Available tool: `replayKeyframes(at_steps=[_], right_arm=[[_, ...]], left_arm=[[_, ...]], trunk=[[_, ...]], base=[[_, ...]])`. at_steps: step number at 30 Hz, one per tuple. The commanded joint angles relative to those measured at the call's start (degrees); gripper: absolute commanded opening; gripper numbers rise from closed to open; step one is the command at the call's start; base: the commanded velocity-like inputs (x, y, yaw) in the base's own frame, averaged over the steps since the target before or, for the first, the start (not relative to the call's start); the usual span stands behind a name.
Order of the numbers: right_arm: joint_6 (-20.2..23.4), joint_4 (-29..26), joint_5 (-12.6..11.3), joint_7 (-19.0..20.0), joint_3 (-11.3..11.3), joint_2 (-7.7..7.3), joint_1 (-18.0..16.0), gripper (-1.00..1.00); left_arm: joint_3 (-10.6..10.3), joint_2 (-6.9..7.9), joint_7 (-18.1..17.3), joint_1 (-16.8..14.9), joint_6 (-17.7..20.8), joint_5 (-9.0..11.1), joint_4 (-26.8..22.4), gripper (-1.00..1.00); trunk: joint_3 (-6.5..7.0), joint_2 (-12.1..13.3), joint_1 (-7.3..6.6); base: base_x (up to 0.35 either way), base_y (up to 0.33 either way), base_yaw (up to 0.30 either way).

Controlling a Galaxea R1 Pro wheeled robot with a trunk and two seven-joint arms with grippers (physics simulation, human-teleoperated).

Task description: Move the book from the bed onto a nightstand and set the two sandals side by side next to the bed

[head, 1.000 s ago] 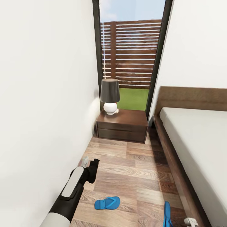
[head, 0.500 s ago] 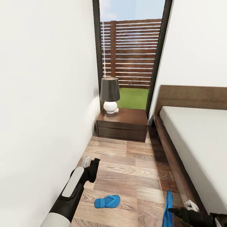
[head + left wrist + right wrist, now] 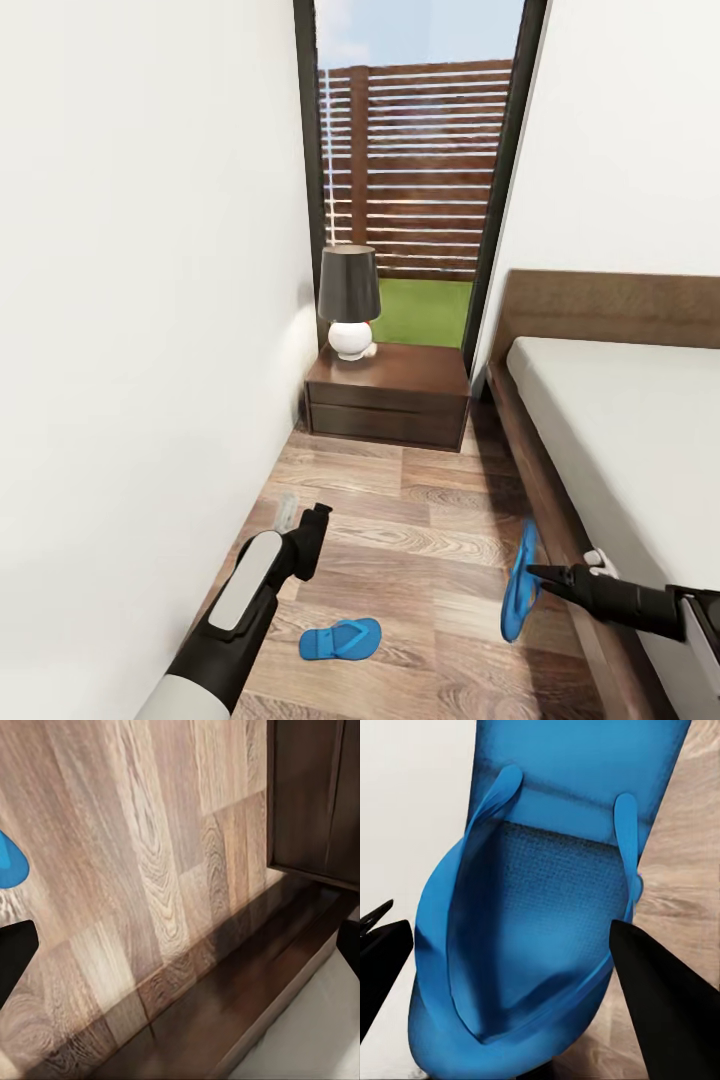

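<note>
The right gripper [image 3: 535, 575] is clamped on one blue sandal [image 3: 519, 582], which hangs on edge above the wood-plank floor [image 3: 420, 520], close beside the dark frame of the bed [image 3: 545, 500]. In the right wrist view the fingers [image 3: 660, 997] flank the sole, with the toe straps [image 3: 495, 810] facing the camera. The second sandal [image 3: 341, 640] lies flat on the floor, well apart from the held one and nearer the left arm. The left gripper [image 3: 300, 520] hovers over the floor near the white wall [image 3: 150, 300]; its degree of opening cannot be determined. The nightstand [image 3: 388, 397], carrying a lamp [image 3: 349, 302], stands at the far end beside the window [image 3: 420, 170]. Judged step: placement of the held sandal. Recommended procedure: rotate the wrist until the sole is level and strap-side up, then lower it to the floor parallel to the bed frame. Orient the toe the same way as the lying sandal. Leave room alongside for the partner, or set it directly next to that sandal. Release only once the sole rests flat, to prevent tipping or sliding under the frame.
</note>
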Motion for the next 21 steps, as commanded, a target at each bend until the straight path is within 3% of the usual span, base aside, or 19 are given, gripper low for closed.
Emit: replayKeyframes(at_steps=[1, 5, 9, 15, 21], right_arm=[[0.40, -0.13, -0.22, 1.88, -0.03, 0.05, -0.03, -1.00], [0.15, -0.38, -0.35, 4.79, 0.02, 0.39, -0.03, -1.00], [-0.08, -0.37, -0.30, 5.04, 0.08, 1.14, -0.03, -1.00], [-0.06, -0.35, -0.34, 5.26, -0.01, 1.05, -0.05, -1.00], [0.08, -0.41, -0.67, 5.64, -0.18, 0.93, -0.04, -1.00]], left_arm=[[-0.09, 0.00, 0.30, -0.03, 0.20, 0.07, -0.07, 1.00], [-0.26, 0.00, 0.30, -0.03, 0.21, 0.07, -0.03, 1.00], [-0.29, 0.00, 0.30, -0.03, 0.23, 0.07, -0.01, 1.00], [-0.29, 0.00, 0.30, -0.03, 0.26, 0.07, 0.00, 1.00], [-0.29, 0.00, 0.30, -0.03, 0.26, 0.07, 0.01, 1.00]], trunk=[[-0.06, -0.02, -0.01], [-0.06, -0.02, -0.01], [-0.06, -0.02, -0.01], [-0.06, -0.02, -0.01], [-1.13, -2.43, 1.31]], base=[[0.000, 0.000, 0.000], [0.000, 0.000, 0.000], [0.000, 0.000, 0.000], [0.000, 0.000, 0.000], [0.000, 0.000, 0.000]])
